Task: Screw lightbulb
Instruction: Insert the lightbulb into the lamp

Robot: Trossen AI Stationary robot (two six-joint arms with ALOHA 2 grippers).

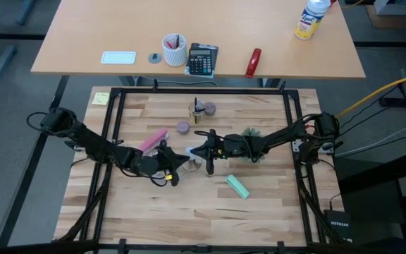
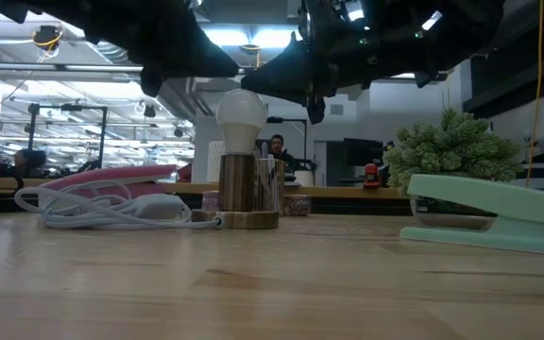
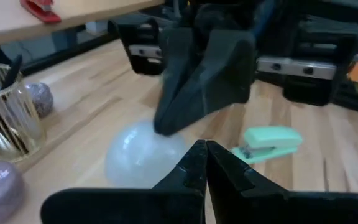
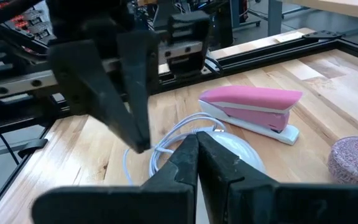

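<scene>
The frosted-white lightbulb (image 2: 242, 115) stands upright, its base sunk into a round wooden socket (image 2: 249, 189) on the table's middle (image 1: 192, 161). My left gripper (image 1: 177, 164) is shut and hangs just above and to the left of the bulb, with nothing between its fingers (image 3: 205, 152). My right gripper (image 1: 197, 150) is also shut. It comes from the right, and its tips (image 2: 253, 83) are right at the bulb's top. In the left wrist view the bulb (image 3: 140, 158) lies under the right gripper's fingers (image 3: 166, 121). My right gripper's shut fingertips (image 3: 161, 129) slant down from the table's right onto the top of the bulb's dome (image 3: 148, 140). I cannot tell whether they touch it. My left gripper touches nothing that I can see.
A pink stapler (image 1: 154, 139) and a coiled white cable (image 2: 102, 210) lie left of the socket. A mint-green stapler (image 1: 237, 187) lies near right. A green plant (image 1: 251, 134), a wire cup (image 1: 197, 113) and purple stones (image 1: 182, 127) stand behind. A black frame (image 1: 203, 90) borders the table.
</scene>
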